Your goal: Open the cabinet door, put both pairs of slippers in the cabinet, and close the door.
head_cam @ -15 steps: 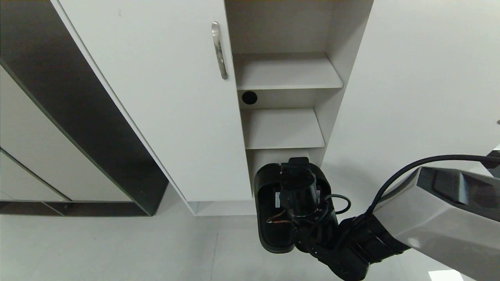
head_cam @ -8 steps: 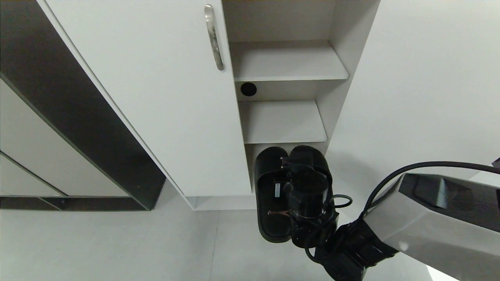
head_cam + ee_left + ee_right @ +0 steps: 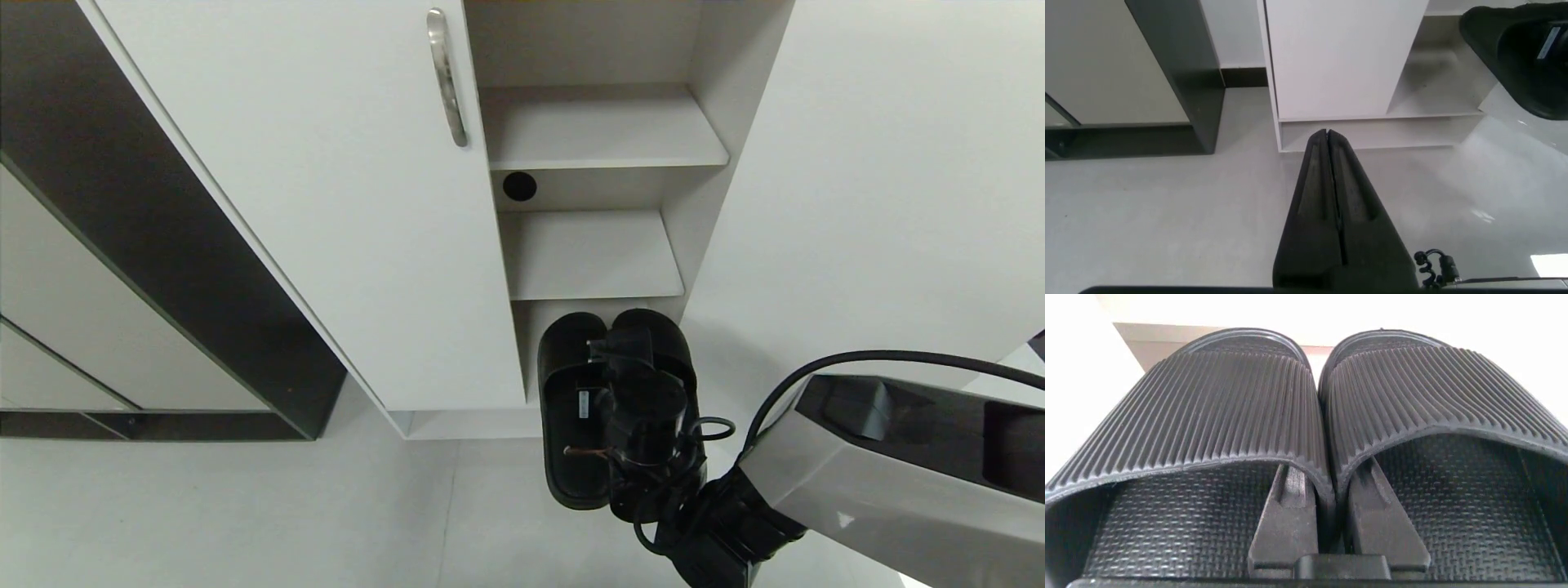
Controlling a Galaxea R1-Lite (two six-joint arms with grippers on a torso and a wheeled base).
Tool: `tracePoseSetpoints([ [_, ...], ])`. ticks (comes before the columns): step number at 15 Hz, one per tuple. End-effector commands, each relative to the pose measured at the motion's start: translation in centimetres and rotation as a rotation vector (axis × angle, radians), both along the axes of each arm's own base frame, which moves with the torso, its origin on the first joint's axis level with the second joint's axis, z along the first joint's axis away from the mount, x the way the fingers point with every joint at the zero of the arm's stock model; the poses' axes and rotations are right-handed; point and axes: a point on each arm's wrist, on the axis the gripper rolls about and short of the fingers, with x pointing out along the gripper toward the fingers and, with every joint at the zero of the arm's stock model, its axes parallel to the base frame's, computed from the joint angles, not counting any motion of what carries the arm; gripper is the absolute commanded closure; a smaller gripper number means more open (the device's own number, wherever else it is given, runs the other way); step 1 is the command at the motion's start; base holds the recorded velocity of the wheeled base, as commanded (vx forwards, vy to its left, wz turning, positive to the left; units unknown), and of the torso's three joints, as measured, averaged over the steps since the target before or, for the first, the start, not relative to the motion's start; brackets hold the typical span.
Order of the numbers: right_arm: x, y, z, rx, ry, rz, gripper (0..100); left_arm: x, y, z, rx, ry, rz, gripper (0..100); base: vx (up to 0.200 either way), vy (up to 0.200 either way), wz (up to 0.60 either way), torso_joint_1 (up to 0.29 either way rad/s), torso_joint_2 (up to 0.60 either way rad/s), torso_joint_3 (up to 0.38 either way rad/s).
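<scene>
Head view: against the cabinet [image 3: 704, 204], the slippers [image 3: 571, 408] had advanced within the last second. Their toes overlapped the bottom compartment in the view but were still short of the cabinet, so insertion had yet to begin. The cabinet door [image 3: 326, 204] stood open. The right arm extended forward and low, and the right gripper [image 3: 620, 359] carried the pair.

Left wrist view: the left gripper [image 3: 1328, 163] hung over the floor [image 3: 1167, 212], fingers pressed together and empty.

Right wrist view: one finger [image 3: 1282, 514] sat inside each slipper, pinching the adjoining walls.
</scene>
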Motion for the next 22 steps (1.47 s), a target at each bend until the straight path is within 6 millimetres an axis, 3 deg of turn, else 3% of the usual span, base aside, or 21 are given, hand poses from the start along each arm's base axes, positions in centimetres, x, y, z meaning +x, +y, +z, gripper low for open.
tracePoseSetpoints([
  [1, 0.0, 0.0, 0.1, 0.001, -0.002, 0.000, 100, 0.0, 0.0, 0.0, 0.001, 0.002, 0.000, 100, 0.000, 0.000, 0.00, 0.000, 0.00, 0.000],
  [17, 0.9, -0.5, 0.4, -0.019, -0.013, -0.008, 100, 0.0, 0.0, 0.0, -0.001, 0.000, 0.000, 100, 0.188, 0.000, 0.00, 0.003, 0.00, 0.002],
  [22, 1.8, -0.9, 0.2, -0.006, -0.016, -0.015, 100, 0.0, 0.0, 0.0, -0.001, 0.000, 0.000, 100, 0.000, 0.000, 0.00, 0.000, 0.00, 0.000],
])
